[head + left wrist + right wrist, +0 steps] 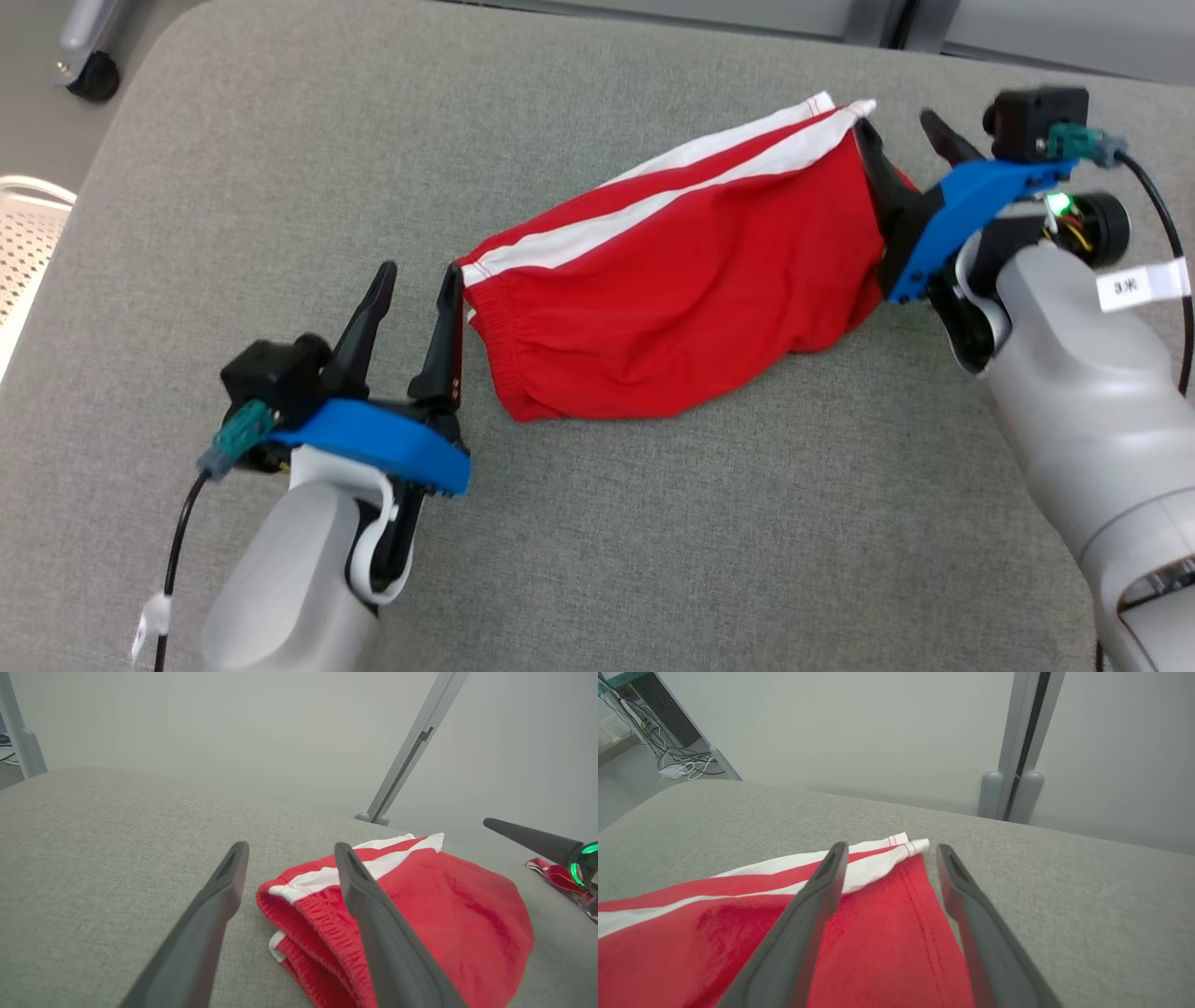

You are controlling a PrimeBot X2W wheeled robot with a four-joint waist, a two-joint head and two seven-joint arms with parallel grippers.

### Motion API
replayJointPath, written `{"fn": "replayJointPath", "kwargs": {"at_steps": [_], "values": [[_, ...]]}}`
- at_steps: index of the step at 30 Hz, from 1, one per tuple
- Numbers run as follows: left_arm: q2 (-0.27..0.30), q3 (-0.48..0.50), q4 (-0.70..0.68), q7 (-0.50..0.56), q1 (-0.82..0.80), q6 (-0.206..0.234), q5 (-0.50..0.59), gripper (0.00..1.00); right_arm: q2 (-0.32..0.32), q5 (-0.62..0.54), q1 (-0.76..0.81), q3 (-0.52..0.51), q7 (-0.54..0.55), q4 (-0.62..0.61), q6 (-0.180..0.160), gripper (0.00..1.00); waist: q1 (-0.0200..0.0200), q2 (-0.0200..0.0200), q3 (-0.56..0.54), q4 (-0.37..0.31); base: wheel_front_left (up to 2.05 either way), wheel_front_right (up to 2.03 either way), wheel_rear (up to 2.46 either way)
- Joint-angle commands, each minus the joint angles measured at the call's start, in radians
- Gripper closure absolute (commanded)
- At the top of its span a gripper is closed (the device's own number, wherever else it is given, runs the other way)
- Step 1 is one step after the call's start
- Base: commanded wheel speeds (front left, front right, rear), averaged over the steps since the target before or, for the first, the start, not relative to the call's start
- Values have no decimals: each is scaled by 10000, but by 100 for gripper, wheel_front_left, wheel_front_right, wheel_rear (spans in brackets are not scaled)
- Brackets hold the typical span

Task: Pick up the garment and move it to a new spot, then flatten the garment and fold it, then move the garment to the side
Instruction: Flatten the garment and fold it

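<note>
**A:** Starting at our left, what do we have?

**B:** At the far left edge of the head view there's a white perforated thing (26, 245) beside the grey padded surface (653, 523); we can't tell what it is. Next comes our left gripper (420, 268), low on the left part of that surface, fingers pointing away from us.

**A:** How do its jaws stand?

**B:** Wide apart, with nothing clamped between them. Its inner finger is right at the waistband end of the garment (691, 280); whether it touches or sits just beside, we can't say. In the left wrist view the waistband (299, 914) shows in the gap between the two fingers (383, 942) and runs on behind one of them.

**A:** And the garment itself?

**B:** Red shorts with two white stripes along the far edge. They lie slack and wrinkled on the grey surface, on a slant from the waistband at lower left up to the leg opening at upper right. Our grippers are at either end.

**A:** So, our right side?

**B:** Our right gripper (890, 119) is at the upper right end, jaws likewise spread and gripping nothing. One finger lies along the cloth's edge in the head view; the other stands over bare grey. In the right wrist view the stitched hem (920, 900) and the white stripe ends (908, 845) sit in the gap between its fingers.
</note>
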Motion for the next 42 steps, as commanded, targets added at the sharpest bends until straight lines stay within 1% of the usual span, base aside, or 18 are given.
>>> {"fn": "replayJointPath", "kwargs": {"at_steps": [1,5,8,10,16,20,25,26,27,28,32,36,40,42], "values": [[26,212,-155,-41,254,-8,240,0,-176,88,292,139,-17,3,1,0,2,-1,-179,-74,0,0,0],[76,1090,-812,-40,1163,70,1109,0,-571,313,771,490,32,45,1,0,2,-1,-466,24,0,0,0],[56,1859,-1523,-40,1878,257,1805,0,-883,503,1046,617,105,156,3,0,2,-1,-602,220,0,0,0],[-30,2398,-2073,-40,2328,392,2197,0,-1094,627,1131,649,157,227,1,0,2,-1,-628,393,0,0,0],[-444,3959,-3703,-38,3522,717,3170,0,-1375,778,1288,701,411,534,1,0,2,-1,-590,830,0,0,0],[-689,4388,-4305,-32,4009,699,3876,0,-1474,808,1423,656,673,690,1,0,2,-1,-576,1027,0,0,0],[-842,4365,-4579,-31,4336,638,4306,0,-1448,731,1583,642,1010,791,1,0,2,-1,-591,1125,0,0,0],[-867,4352,-4638,-32,4357,672,4335,0,-1403,768,1625,625,1085,804,1,17,2,-1,-604,1125,0,0,0],[-881,4343,-4699,-31,4362,708,4374,0,-1363,847,1668,584,1147,808,1,75,2,-1,-622,1121,0,0,0],[-893,4326,-4740,-32,4391,744,4397,0,-1337,890,1716,556,1215,815,1,100,2,-1,-650,1114,0,0,0],[-907,4331,-4835,-32,4532,884,4377,0,-1265,1089,1864,440,1080,823,1,100,2,-1,-824,1005,0,0,0],[-909,4343,-4907,-31,4664,1027,4501,0,-1167,1340,2172,427,669,614,1,100,2,-1,-1172,788,0,0,0],[-908,4490,-4925,-31,4901,1067,4714,0,-1255,1775,2813,480,210,94,1,100,2,-1,-1645,472,0,0,0],[-908,4540,-4923,-31,5055,1052,4868,0,-1415,2081,3176,437,8,-221,1,100,2,-1,-1859,287,0,0,0]]}}
